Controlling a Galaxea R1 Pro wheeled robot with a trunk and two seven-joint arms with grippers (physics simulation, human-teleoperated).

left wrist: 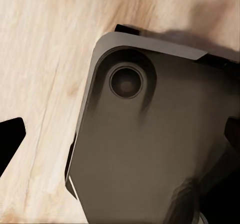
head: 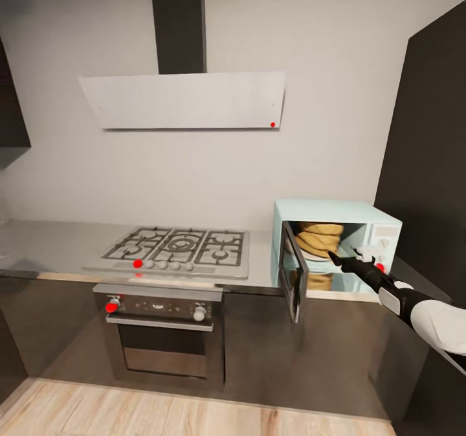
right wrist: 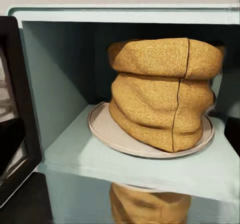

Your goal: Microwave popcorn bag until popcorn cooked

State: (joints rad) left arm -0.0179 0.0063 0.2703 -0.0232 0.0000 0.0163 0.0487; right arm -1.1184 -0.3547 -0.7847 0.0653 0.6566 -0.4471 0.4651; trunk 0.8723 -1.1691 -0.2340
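Popcorn bag (right wrist: pixel 162 94) sits upright on the round pale turntable plate (right wrist: pixel 102 131) inside the microwave (head: pixel 382 219). It rests on the plate, roughly centred, mouth up, apart from the cavity walls as far as the right wrist view shows. From the head view the bag (head: pixel 318 238) shows tan through the open cavity.

Microwave door (head: pixel 292 280) hangs wide open, swung out toward the robot on its hinge at the side nearest the hob. The control panel with knobs and a red dot (head: pixel 380 267) is at the far side of the box.

Right end effector (head: pixel 338 258) hovers in front of the cavity opening, just short of the bag and not touching it. It holds nothing; the dark fingers are wide apart. Left end effector: the left wrist view gives dark robot housing (left wrist: pixel 145 144) over wooden floor (left wrist: pixel 45 59); its state cannot be told.

The microwave stands on the grey desk (head: pixel 52 241), beside the gas hob (head: pixel 178 248); built-in oven (head: pixel 162 332) below, hood (head: pixel 184 102) above.

Progress, judged: pick-up and placement done, bag in the microwave. Left: shut the door, start heating at the knobs, wait for cooking. Door not yet closed, so heating looks not begun. Next move likely needs the arm clear of the cavity, then a push on the door's outer edge.
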